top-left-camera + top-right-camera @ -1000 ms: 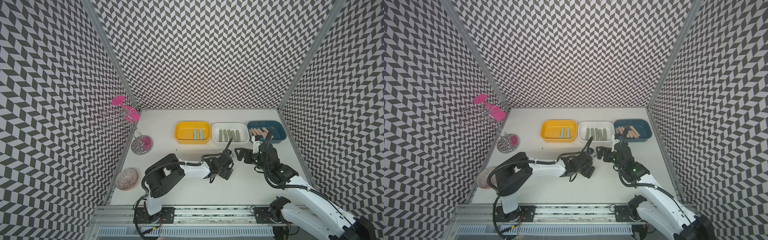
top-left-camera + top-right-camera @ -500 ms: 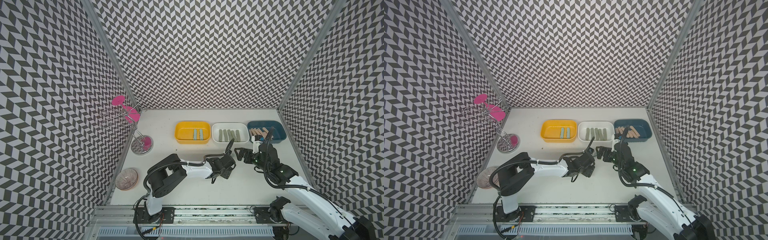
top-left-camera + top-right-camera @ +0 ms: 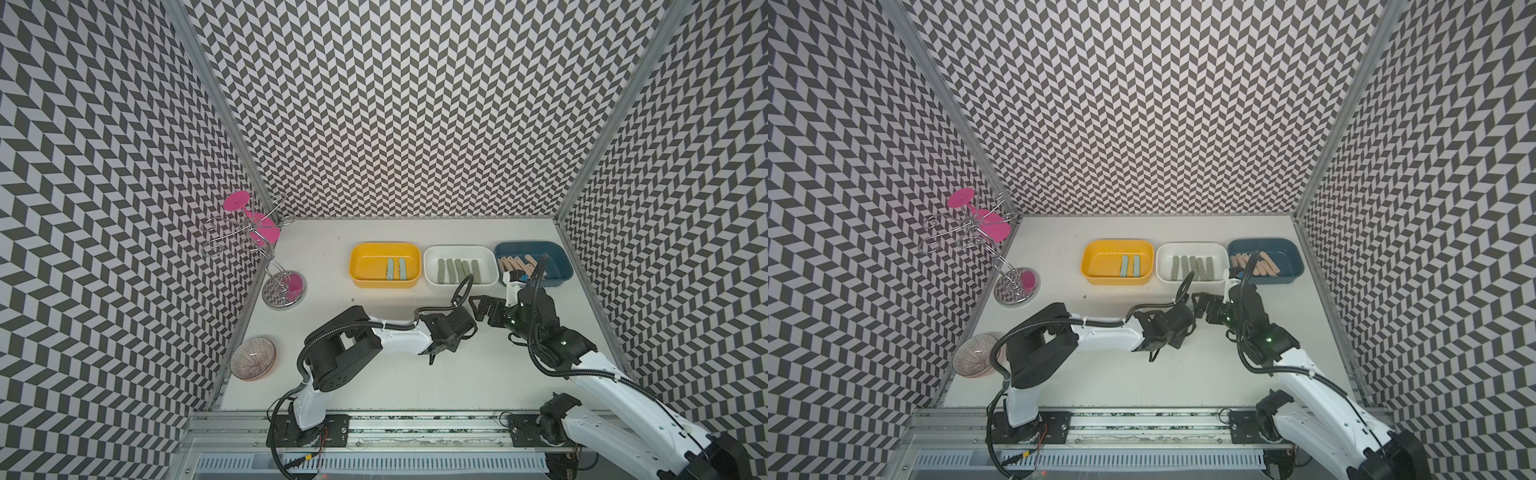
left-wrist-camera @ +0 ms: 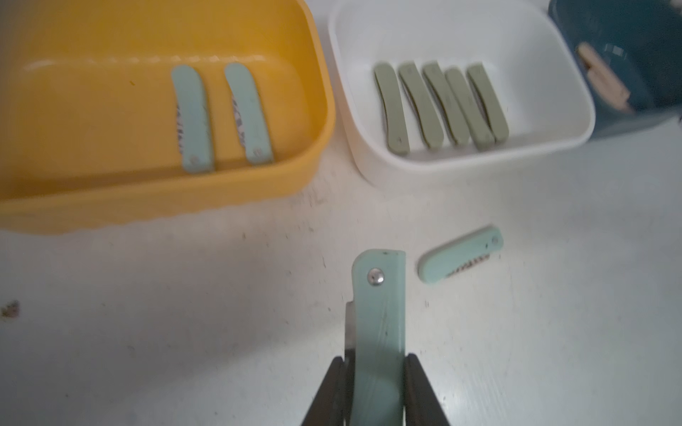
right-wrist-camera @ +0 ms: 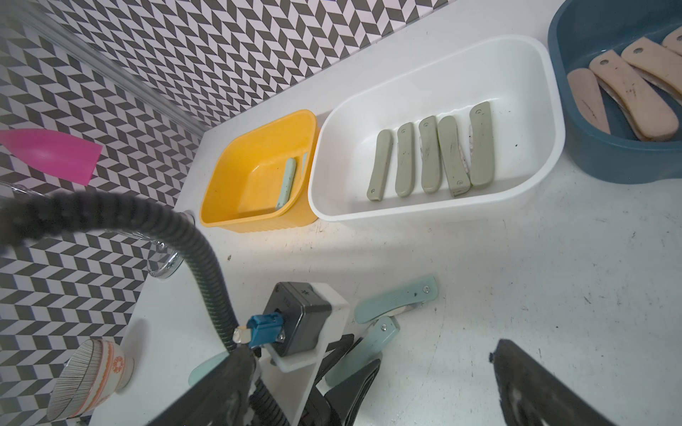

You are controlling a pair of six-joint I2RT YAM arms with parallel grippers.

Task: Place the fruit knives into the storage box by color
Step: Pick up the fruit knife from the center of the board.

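Left gripper (image 4: 376, 369) narrow, both fingers pressed on the sides of a mint-blue knife (image 4: 378, 313); the knife's gripped end is cut off at the frame edge; cannot tell whether it rests on the table (image 4: 184, 332) or hangs clear of it. Second mint-blue knife (image 4: 461, 260) lies loose on the table just beside it, near the white box (image 4: 461, 162); both are hidden under the arms in both top views. Yellow box (image 4: 166, 206) holds two mint-blue knives (image 4: 193, 118); white box holds five sage knives (image 4: 439, 105); blue box (image 5: 609, 162) holds peach knives (image 5: 627, 85), count unclear, some cut off at the frame edge. Right gripper (image 3: 484, 309) spread wide, nothing seen between its jaws; only one finger (image 5: 535, 387) reads clearly in the right wrist view.
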